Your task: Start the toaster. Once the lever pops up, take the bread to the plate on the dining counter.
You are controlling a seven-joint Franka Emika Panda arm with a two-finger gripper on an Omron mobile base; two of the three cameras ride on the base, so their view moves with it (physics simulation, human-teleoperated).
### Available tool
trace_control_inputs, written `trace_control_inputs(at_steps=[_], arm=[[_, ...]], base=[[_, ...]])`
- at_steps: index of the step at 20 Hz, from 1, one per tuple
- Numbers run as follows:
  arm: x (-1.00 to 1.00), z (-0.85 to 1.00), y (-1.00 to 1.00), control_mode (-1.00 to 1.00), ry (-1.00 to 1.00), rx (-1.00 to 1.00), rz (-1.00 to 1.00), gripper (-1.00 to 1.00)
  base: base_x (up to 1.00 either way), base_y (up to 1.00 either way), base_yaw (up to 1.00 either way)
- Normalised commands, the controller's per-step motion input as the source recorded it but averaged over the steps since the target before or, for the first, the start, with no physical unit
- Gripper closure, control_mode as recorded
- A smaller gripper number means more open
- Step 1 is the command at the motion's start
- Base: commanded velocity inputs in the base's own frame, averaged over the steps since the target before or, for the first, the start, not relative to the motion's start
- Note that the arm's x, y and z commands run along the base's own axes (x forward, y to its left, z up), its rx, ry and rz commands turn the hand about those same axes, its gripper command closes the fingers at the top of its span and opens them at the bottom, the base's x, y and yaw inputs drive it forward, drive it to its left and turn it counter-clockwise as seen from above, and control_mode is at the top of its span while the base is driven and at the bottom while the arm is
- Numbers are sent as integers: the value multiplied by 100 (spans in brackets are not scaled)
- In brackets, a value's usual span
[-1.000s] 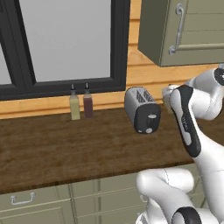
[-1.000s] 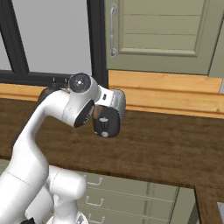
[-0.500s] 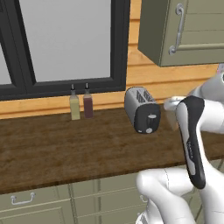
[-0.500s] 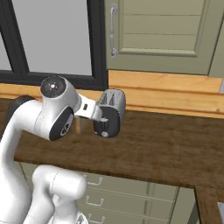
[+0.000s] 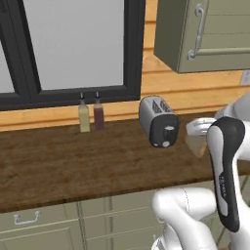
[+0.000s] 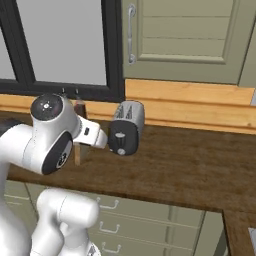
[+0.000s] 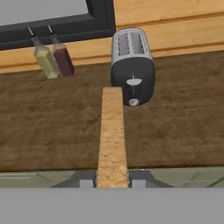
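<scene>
The tool (image 7: pixel 112 183) pinches the bread (image 7: pixel 112 135) edge-on above the bench (image 7: pixel 52 127), near the toaster (image 7: pixel 132 65).

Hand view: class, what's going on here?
The robot's fingers are shut on a bread slice, held edge-on out in front of the hand. The silver toaster sits beyond it on the dark wood worktop, its two slots empty, beside two slim bottles under the window.
</scene>
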Motion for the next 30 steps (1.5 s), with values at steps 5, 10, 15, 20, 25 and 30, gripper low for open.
trace_control_inputs(at_steps=[5,10,15,20,25,30], arm=[[0,0,0,100,0,0,0,100],[0,0,0,100,0,0,0,100],[0,0,0,100,0,0,0,100],[0,0,0,100,0,0,0,100],[0,0,0,100,0,0,0,100],[0,0,0,100,0,0,0,100]], base=[[-81,66,10],[-56,100,52],[-19,81,89],[-10,71,92],[2,76,84],[28,69,75]])
